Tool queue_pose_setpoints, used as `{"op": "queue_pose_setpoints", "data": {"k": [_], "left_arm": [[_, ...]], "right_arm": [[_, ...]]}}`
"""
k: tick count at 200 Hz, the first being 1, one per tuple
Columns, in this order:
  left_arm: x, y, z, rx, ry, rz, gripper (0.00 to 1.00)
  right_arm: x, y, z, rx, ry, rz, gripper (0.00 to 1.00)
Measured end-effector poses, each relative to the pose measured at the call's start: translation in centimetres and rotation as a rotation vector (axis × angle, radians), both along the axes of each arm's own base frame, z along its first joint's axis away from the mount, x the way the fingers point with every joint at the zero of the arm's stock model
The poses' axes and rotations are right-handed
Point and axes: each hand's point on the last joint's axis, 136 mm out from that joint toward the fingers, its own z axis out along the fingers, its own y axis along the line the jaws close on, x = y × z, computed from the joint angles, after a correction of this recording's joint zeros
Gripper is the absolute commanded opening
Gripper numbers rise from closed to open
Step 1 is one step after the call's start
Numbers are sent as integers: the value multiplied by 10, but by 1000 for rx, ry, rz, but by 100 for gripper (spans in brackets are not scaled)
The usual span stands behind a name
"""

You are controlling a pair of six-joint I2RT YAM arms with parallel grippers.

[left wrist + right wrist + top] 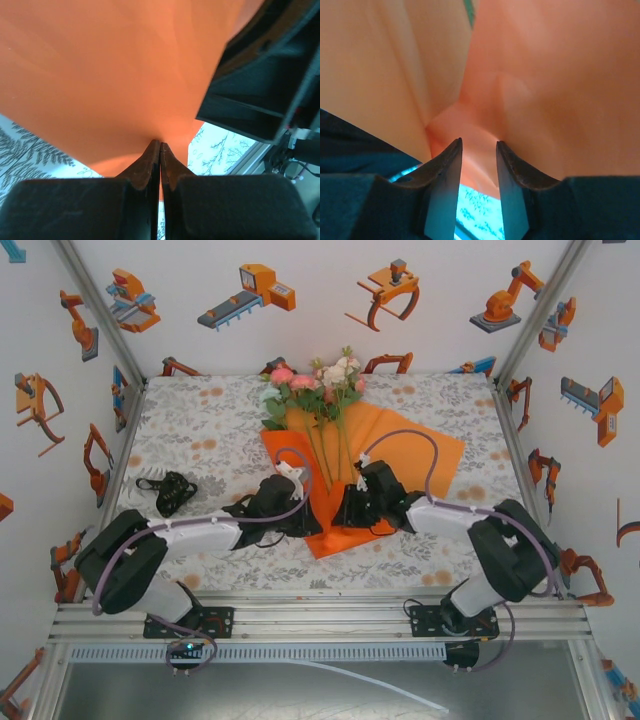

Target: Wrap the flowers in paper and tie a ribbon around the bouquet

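Observation:
The orange paper (405,452) lies spread on the table with the flowers (316,380) on it, blooms at the far end and thin stems running toward me. Both grippers meet at the paper's near corner. My left gripper (306,521) is shut on the paper's (115,75) edge; in the left wrist view its tips (160,143) pinch the sheet, and an orange sliver shows between them. My right gripper (479,144) is open, its fingers astride a raised fold of paper (470,125). The black ribbon (170,491) sits bundled on the left of the table.
The floral tablecloth (210,440) covers the table between the metal frame posts. The right gripper's black body (260,75) sits close beside my left fingers. A green stem (469,10) crosses the top of the right wrist view.

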Motion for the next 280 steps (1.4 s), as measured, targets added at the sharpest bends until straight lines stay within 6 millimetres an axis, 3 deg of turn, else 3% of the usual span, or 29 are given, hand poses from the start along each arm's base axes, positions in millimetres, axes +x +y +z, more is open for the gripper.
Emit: {"op": "queue_pose_setpoints", "data": {"k": [36,67,86,105,115,132,149,155,181,189,214,241,261,280], "left_arm": [[2,-6,4,-28,-5,-7,10],[4,-10,-4,-30,12,2,10],[5,-12,-18,-18,39,3,10],[5,-17,-29,-8,62,-1,10],[6,-20,-31,-12,70,-2,10],[7,-25,-33,-23,76,-6,10],[8,-29,-35,-32,80,-8,10],[8,-31,-35,-35,81,-9,10],[9,-34,-36,-39,85,-4,12],[10,-34,-36,-37,83,2,13],[19,-33,-33,-29,75,50,15],[28,-29,-33,-24,78,118,16],[34,-27,-36,-19,89,155,15],[37,-24,-39,-20,105,179,15]], "right_arm": [[16,11,-15,-5,-4,-1,31],[19,13,-11,15,-12,1,33],[22,2,4,27,-36,-30,34],[26,-16,32,37,-88,-67,38],[27,-23,48,40,-121,-84,44],[23,-31,69,52,-166,-101,65],[14,-37,72,77,-157,-124,69],[11,-38,69,81,-143,-130,65],[-8,-41,36,110,-25,-153,22],[-15,-39,27,128,5,-143,14],[-38,-22,12,203,69,-68,6],[-57,9,22,278,56,51,5],[-62,22,22,295,49,92,2],[-60,26,7,275,71,90,0]]}}
